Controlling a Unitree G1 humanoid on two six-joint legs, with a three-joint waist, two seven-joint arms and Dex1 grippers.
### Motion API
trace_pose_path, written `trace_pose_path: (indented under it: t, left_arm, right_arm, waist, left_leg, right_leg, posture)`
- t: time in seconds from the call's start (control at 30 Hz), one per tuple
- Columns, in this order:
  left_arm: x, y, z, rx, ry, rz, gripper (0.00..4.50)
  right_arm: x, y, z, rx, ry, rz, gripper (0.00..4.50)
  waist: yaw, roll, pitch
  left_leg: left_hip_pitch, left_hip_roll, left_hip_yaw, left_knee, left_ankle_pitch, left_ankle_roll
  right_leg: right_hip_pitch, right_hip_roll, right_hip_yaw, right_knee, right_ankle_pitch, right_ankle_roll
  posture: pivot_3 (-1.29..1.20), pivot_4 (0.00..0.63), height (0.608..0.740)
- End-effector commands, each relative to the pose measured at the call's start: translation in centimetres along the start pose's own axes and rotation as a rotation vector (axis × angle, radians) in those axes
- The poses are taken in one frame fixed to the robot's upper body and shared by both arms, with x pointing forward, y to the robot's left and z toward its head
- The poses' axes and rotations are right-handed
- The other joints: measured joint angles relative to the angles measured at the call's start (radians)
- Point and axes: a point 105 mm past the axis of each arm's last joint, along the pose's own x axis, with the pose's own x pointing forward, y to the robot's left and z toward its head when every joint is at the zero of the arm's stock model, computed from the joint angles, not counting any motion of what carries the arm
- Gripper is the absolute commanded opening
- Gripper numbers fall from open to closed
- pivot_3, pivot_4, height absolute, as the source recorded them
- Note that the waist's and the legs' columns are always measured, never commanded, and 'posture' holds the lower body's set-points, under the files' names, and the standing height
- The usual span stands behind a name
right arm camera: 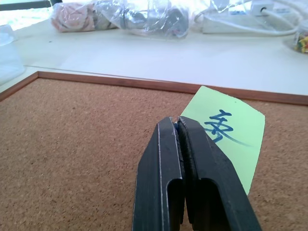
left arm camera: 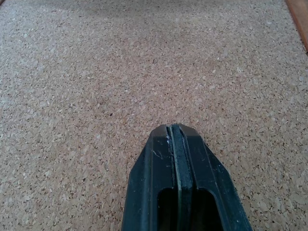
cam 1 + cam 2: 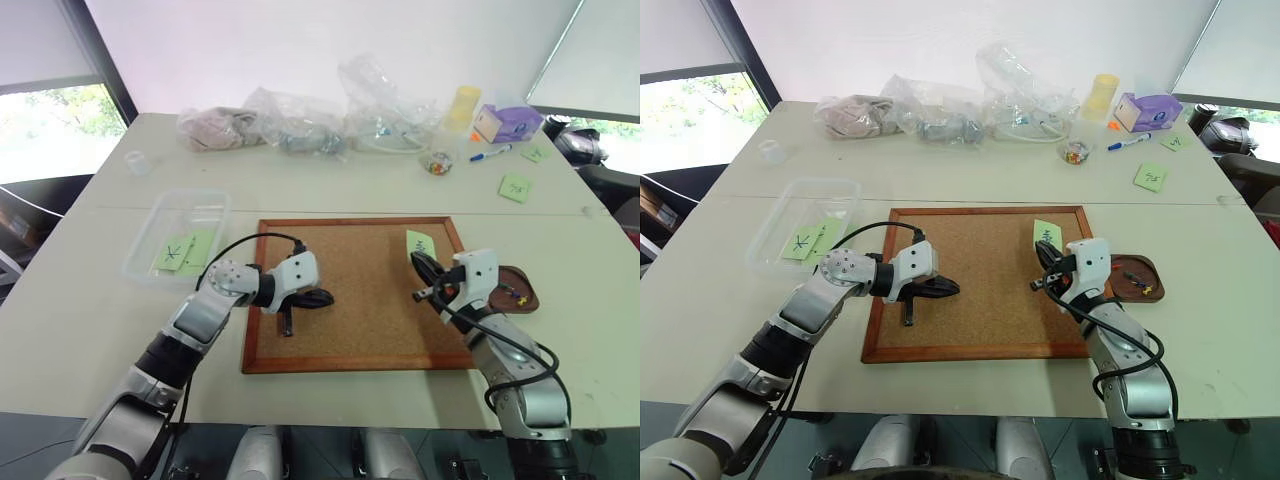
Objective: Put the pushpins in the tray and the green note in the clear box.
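The green note (image 1: 226, 134) with a dark squiggle is held up off the corkboard (image 3: 350, 330) near its far right corner. My right gripper (image 3: 417, 262) is shut, with the note pinched between its tips. The brown oval tray (image 3: 528, 283) sits on the table just right of the board, with a few pushpins (image 3: 512, 293) in it. My left gripper (image 3: 325, 298) is shut with nothing in it, low over the board's left middle. The clear box (image 3: 190, 196) stands at the left and holds an X-marked green note and another green note.
Soft plastic bags (image 3: 300, 125) line the far side of the table. A small round cup of coloured pins (image 3: 437, 163), a yellow cup (image 3: 462, 105), a purple box (image 3: 507, 122), a blue marker (image 3: 490, 153) and loose green notes (image 3: 515, 187) lie at the far right.
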Motion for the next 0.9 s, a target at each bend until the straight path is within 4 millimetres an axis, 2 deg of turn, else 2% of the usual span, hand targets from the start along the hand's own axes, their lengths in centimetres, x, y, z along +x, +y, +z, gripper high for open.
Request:
trace_pose_path:
  t: [0.03,0.07,0.1,0.13,0.2,0.3,0.4,0.43,0.57,0.67,0.9]
  left_arm:
    - [0.1,0.0,-0.9,-0.107,-0.009,0.010,0.00]
    - [0.0,0.4,0.1,-0.148,-0.065,0.020,0.00]
    - [-0.5,1.3,1.8,-0.219,-0.157,0.033,0.53]
    - [-1.1,2.3,3.7,-0.309,-0.258,0.034,0.67]
    - [-2.3,4.0,7.1,-0.439,-0.425,0.019,1.40]
    - [-3.2,5.7,9.9,-0.542,-0.552,0.006,2.79]
    - [-3.2,6.5,11.8,-0.613,-0.617,-0.031,4.25]
    - [-2.7,6.7,12.2,-0.641,-0.619,-0.042,4.46]
    - [0.6,7.1,13.0,-0.817,-0.540,-0.094,4.46]
    - [2.2,7.7,13.2,-0.910,-0.511,-0.087,4.46]
    - [4.1,8.0,15.5,-0.960,-0.561,-0.147,4.46]
  right_arm:
    - [-0.1,0.0,2.2,-0.045,-0.074,0.002,0.04]
    - [-0.2,0.0,2.3,-0.049,-0.077,0.000,0.04]
    - [-0.2,0.0,2.5,-0.054,-0.081,-0.001,0.00]
    - [-0.3,0.0,2.7,-0.063,-0.085,-0.001,0.00]
    - [-0.5,0.2,3.2,-0.089,-0.091,0.008,0.00]
    - [-0.6,0.6,4.2,-0.120,-0.107,0.025,0.00]
    - [-0.8,0.9,5.1,-0.150,-0.124,0.037,0.00]
    - [-0.8,1.0,5.6,-0.165,-0.131,0.042,0.00]
    - [-1.0,1.7,7.1,-0.240,-0.156,0.070,0.00]
    - [-1.1,2.3,7.8,-0.273,-0.168,0.087,0.00]
    - [-1.4,3.7,8.4,-0.309,-0.176,0.118,0.00]
  waist:
    - [0.000,0.000,0.000]
    - [0.001,0.000,0.000]
    - [0.001,0.000,0.000]
    - [0.001,-0.001,0.001]
    - [0.003,-0.004,0.006]
    - [-0.002,-0.006,0.006]
    - [-0.006,-0.006,0.006]
    - [-0.007,-0.007,0.006]
    - [0.001,-0.009,0.009]
    - [-0.001,-0.010,0.009]
    - [-0.002,-0.011,0.010]
  left_leg:
    - [0.000,0.000,0.000,0.000,0.000,0.000]
    - [0.000,0.000,0.000,0.000,0.000,0.000]
    - [0.000,0.000,0.000,0.000,0.000,0.000]
    - [0.000,0.000,0.000,0.000,0.000,0.000]
    - [-0.003,0.000,0.000,0.000,0.000,0.000]
    - [-0.016,-0.001,-0.001,0.003,0.001,0.001]
    - [-0.017,-0.001,-0.001,0.001,0.000,0.001]
    - [-0.016,-0.001,-0.001,0.000,0.000,0.001]
    - [-0.017,-0.001,-0.002,0.000,0.000,0.001]
    - [-0.017,-0.004,-0.001,0.001,0.000,0.001]
    - [-0.017,-0.004,-0.002,0.000,0.000,0.001]
  right_leg:
    - [0.000,0.000,0.000,0.000,0.000,0.000]
    - [0.000,-0.001,0.000,0.000,0.000,0.000]
    - [0.000,-0.001,0.000,0.000,0.000,0.000]
    - [0.000,-0.002,-0.001,0.000,0.000,0.000]
    - [-0.002,-0.002,-0.002,0.000,0.000,0.000]
    - [-0.015,0.002,-0.004,0.002,0.003,0.005]
    - [-0.017,0.005,-0.003,0.002,0.003,0.008]
    - [-0.017,0.005,-0.003,0.002,0.002,0.008]
    - [-0.017,0.007,-0.003,0.002,0.002,0.009]
    - [-0.017,0.006,-0.002,0.002,0.002,0.009]
    - [-0.017,0.007,-0.002,0.002,0.002,0.009]
  posture:
    - [0.00,0.150,0.737]
    - [0.00,0.150,0.737]
    - [0.00,0.150,0.737]
    - [0.00,0.150,0.737]
    - [0.00,0.150,0.737]
    - [0.00,0.150,0.737]
    - [0.00,0.150,0.737]
    - [0.00,0.150,0.737]
    - [0.00,0.150,0.737]
    - [0.00,0.150,0.737]
    - [0.00,0.150,0.737]
